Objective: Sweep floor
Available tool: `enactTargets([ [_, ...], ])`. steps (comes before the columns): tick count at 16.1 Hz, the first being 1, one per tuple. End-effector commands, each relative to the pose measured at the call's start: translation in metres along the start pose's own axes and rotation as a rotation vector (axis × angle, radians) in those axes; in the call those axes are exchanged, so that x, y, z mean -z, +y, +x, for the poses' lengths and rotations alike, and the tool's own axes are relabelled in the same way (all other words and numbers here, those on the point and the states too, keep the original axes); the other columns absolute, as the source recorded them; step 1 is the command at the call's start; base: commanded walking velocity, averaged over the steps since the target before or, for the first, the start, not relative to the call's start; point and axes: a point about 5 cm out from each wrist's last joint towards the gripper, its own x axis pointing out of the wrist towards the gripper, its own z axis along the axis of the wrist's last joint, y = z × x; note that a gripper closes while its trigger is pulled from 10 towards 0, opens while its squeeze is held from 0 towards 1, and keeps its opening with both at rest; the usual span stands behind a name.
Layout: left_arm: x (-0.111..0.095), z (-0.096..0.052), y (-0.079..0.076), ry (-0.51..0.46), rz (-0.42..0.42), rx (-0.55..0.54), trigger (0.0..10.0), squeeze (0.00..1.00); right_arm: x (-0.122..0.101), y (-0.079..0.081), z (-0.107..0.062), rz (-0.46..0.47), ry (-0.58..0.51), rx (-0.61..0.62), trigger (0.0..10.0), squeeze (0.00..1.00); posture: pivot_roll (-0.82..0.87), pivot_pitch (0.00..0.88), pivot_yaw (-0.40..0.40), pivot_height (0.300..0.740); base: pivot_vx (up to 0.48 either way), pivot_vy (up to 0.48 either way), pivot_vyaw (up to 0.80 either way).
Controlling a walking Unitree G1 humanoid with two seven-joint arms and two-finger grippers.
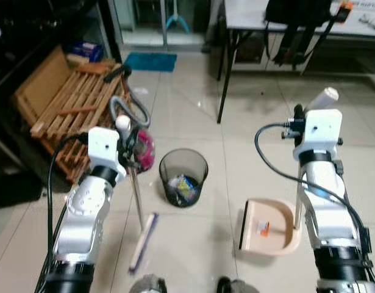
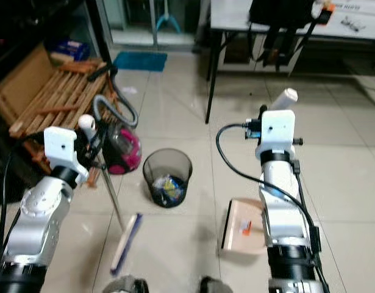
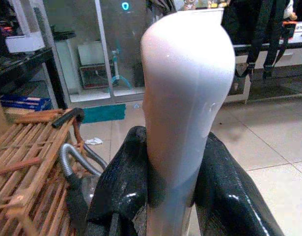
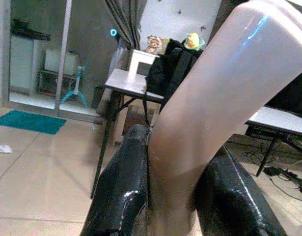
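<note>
My left gripper [image 1: 127,143] is shut on the white top of the broom handle [image 3: 185,113]. The thin broom pole [image 1: 137,195] slants down to the blue-edged brush head [image 1: 143,241] on the tiled floor in front of me. My right gripper [image 1: 300,122] is shut on the pale dustpan handle [image 4: 214,113], whose tip [image 1: 324,96] sticks up above the wrist. The beige dustpan [image 1: 269,227] rests on the floor by my right arm with a small orange scrap [image 1: 263,229] inside it.
A black mesh waste bin [image 1: 183,177] with rubbish stands between the broom and the dustpan. A pink vacuum cleaner [image 1: 143,149] with a grey hose and a wooden rack [image 1: 71,107] lie to the left. A table [image 1: 248,18] with black legs stands ahead on the right.
</note>
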Motion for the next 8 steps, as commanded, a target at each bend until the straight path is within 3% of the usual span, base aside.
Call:
enactTargets([
  [1, -0.0062, -0.0003, 0.001, -0.02, 0.014, -0.005, 10.0, 0.0, -0.0035, 0.0002, 0.0, -0.011, -0.017, 0.0, 10.0, 0.0, -0.04, 0.0, 0.018, 0.74, -0.266, 0.0, 0.0],
  [8, -0.0051, -0.0013, 0.0003, -0.017, 0.013, -0.013, 10.0, 0.0, 0.0021, 0.0067, -0.003, -0.01, 0.016, -0.019, 10.0, 0.0, -0.04, 0.0, 0.015, 0.74, -0.267, 0.0, 0.0],
])
